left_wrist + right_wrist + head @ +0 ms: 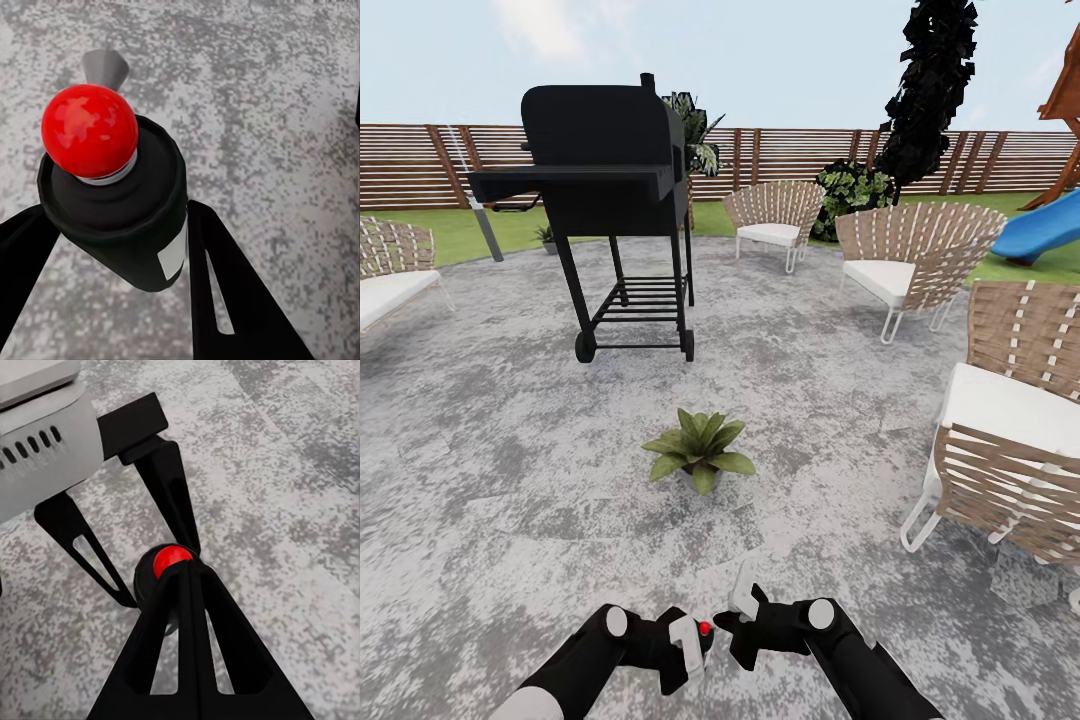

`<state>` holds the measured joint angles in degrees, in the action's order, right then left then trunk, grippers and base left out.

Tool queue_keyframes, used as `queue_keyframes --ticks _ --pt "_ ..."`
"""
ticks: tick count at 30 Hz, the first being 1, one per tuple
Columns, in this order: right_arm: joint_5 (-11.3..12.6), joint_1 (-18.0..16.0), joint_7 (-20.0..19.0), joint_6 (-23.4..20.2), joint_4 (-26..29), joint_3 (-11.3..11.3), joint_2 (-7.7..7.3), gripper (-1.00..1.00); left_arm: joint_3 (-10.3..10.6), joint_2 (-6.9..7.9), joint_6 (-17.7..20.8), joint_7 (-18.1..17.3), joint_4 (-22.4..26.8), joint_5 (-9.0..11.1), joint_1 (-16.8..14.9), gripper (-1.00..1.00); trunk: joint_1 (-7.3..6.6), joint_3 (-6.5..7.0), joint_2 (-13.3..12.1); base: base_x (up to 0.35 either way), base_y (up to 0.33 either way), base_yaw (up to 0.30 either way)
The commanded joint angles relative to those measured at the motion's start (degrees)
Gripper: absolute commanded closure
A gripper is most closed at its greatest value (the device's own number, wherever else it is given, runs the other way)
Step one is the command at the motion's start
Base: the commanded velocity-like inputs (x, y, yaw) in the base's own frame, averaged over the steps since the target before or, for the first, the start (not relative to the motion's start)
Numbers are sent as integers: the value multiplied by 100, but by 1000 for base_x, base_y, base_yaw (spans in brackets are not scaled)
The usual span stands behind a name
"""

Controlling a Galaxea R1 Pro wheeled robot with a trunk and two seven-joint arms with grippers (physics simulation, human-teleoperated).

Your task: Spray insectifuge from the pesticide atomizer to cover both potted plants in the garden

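Pesticide atomizer [127, 225] sits clamped in the left tool [695, 640], low in the head view and just in front of the robot, above the mottled grey patio [490, 470]. In the left wrist view its long axis runs tilted, with the capped end turned up toward the camera and the lower end hidden between the two black fingers [225, 300], which flank the body on either side. A short grey nozzle [105, 67] juts sideways from under the cap and points out over the paving, away from the wrist. In the head view the bottle is too small to read its lean, and little more than the red dot of its cap [704, 628] shows.

The bottle is a slim, very dark cylinder with a white stripe [174, 255] down its side, a pale collar at the neck and a glossy red ball [88, 129] on top.

The right tool [732, 618] hangs just beside it, fingers drawn together to a narrow point with nothing between them. In the right wrist view that point [187, 577] lies in front of the red cap, and whether it touches the bottle cannot be told.

One potted plant [698, 448], a low rosette of broad pointed leaves, stands upright on the patio ahead of both tools, well apart from them. Beyond it stands the black grill [610, 160]. Woven chairs [915, 255] ring the paving, and a slatted wooden fence [800, 150] runs behind the lawn.
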<state>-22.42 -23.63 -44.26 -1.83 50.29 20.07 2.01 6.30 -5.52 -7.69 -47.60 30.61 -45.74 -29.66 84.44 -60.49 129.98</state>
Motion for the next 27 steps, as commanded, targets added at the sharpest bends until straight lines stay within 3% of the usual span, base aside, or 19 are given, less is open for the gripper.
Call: queue_keyframes --ticks 1,15,27 --pt "-25 -2 -21 -19 9 -3 1 100 -6 -3 -54 -5 7 -58 -1 100 -1 -5 2 0 0 0" --pt "-25 -2 -21 -17 8 -3 1 100 -12 -4 -66 -13 1 -55 4 100 -1 -5 2 0 0 0" --pt "-32 -2 -20 -11 -10 -3 -7 100 2 -10 -75 -21 6 107 2 100 -1 -5 2 0 0 0"
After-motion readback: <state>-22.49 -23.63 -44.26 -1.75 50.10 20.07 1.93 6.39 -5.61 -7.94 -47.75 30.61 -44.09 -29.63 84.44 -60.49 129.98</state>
